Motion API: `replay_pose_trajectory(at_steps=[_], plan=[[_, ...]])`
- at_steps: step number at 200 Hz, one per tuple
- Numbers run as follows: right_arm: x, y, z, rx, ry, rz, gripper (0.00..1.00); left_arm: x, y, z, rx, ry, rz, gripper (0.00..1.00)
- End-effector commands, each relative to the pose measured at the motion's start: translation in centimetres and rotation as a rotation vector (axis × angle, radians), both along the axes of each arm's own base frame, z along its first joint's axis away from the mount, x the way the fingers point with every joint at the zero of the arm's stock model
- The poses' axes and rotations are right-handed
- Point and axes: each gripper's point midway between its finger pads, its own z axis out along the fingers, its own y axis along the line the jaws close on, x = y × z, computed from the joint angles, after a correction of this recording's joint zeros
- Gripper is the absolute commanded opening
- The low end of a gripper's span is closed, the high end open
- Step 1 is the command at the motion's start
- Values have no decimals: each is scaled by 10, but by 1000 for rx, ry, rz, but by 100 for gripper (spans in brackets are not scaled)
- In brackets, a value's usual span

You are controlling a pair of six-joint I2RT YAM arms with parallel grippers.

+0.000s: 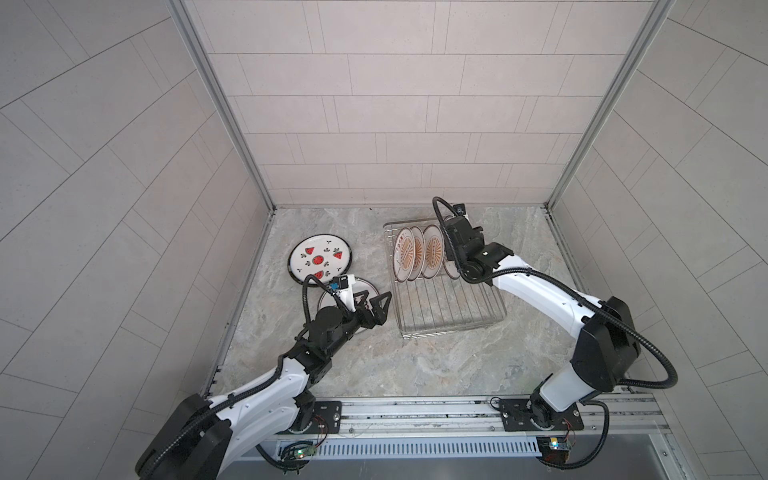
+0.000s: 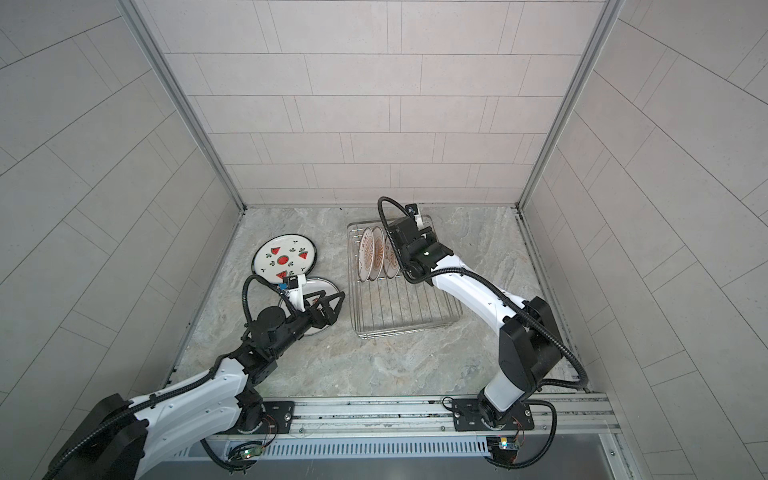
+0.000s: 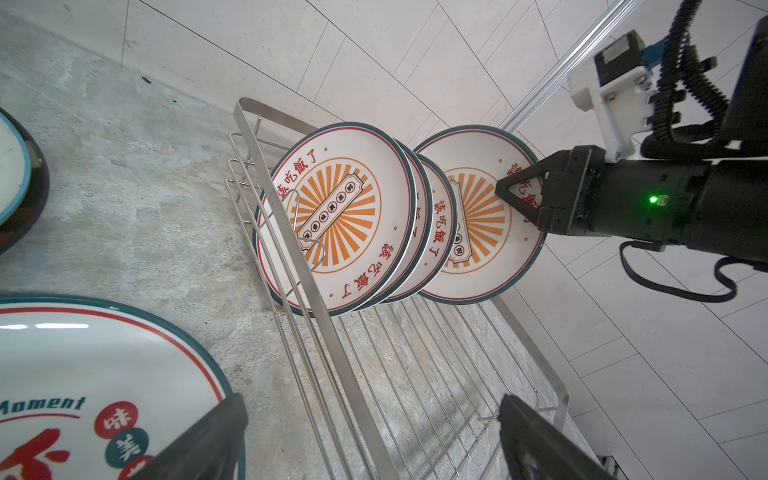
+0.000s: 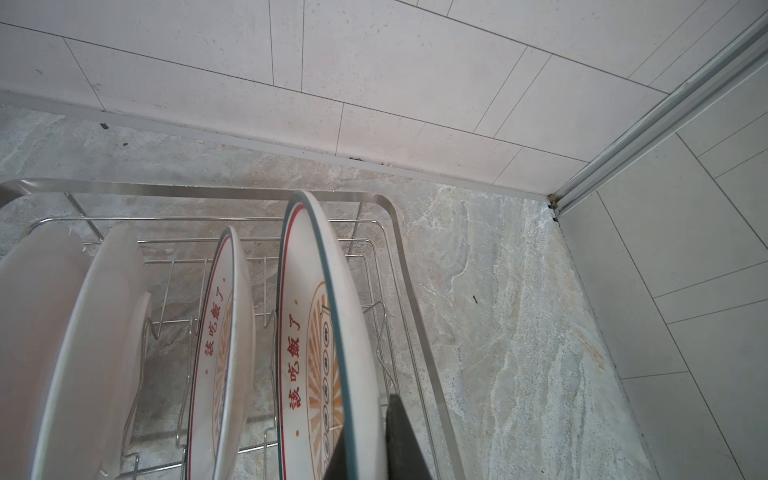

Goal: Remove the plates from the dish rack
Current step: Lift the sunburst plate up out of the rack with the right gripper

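The silver wire dish rack (image 1: 453,328) (image 2: 409,322) stands right of centre in both top views. Several sunburst plates (image 1: 415,253) (image 3: 340,216) stand upright at its far end. My right gripper (image 3: 515,199) (image 4: 365,453) is shut on the rim of the rightmost plate (image 3: 482,249) (image 4: 307,316), which stands a little apart from the others. My left gripper (image 1: 377,297) (image 3: 370,436) is open and holds nothing. It hangs over the rack's near left rim and a plate with red characters (image 3: 83,365) (image 1: 365,284) that lies flat on the table. A watermelon plate (image 1: 320,259) (image 2: 284,259) lies flat further left.
Tiled walls close in the marble table (image 1: 374,365) at the back and both sides. The rack's near half (image 3: 415,374) is bare wire. A metal rail (image 1: 415,409) with both arm bases runs along the front edge.
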Motion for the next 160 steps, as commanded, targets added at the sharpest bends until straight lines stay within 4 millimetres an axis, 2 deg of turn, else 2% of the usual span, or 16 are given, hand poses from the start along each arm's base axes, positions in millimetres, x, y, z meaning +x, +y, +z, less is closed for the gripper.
replay_pose_trajectory(at_steps=[1, 33, 75, 114, 160], plan=[[-13, -9, 30, 36, -83, -17, 11, -2, -3, 10, -25, -26, -15, 100], [-31, -20, 41, 65, -117, -19, 12, -1, -3, 11, -33, -20, -13, 100], [-57, -29, 49, 127, -148, 21, 11, -7, -21, 20, -105, -38, -113, 100], [-83, -40, 55, 223, -193, 76, 12, -9, -25, 26, -134, -46, -138, 100], [-102, -37, 59, 331, -222, 184, 11, -19, -44, 55, -159, -108, -269, 100]])
